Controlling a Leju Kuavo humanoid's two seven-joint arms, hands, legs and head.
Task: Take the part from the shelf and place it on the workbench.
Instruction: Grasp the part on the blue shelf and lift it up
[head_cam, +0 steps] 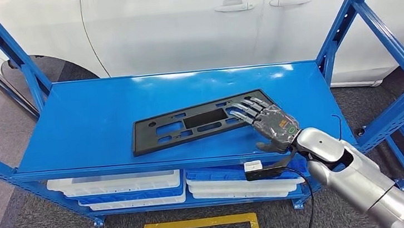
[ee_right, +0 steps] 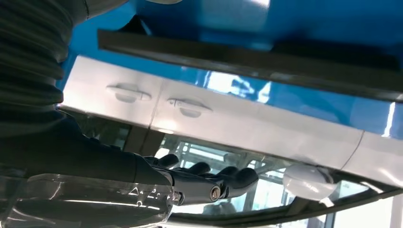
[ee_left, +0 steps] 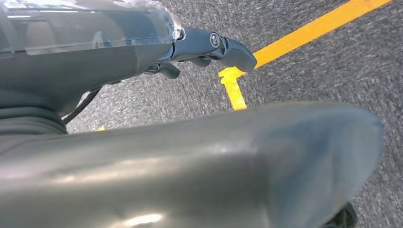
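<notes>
nearest you, the left hand (ee_left: 209, 47) hangs over grey carpet and a yellow floor line (ee_left: 304, 35), fingers stretched out and holding nothing. further out, your right hand (head_cam: 270, 123) reaches over the top of the blue shelf (head_cam: 78, 126), fingers stretched flat across the right end of the black part (head_cam: 190, 127). you can't quite tell from the head view whether they press it or just hover, but nothing is gripped. the part lies flat on the shelf, so the pickup and the carry to the workbench are all ahead. beyond stands a white car (head_cam: 179, 21).
</notes>
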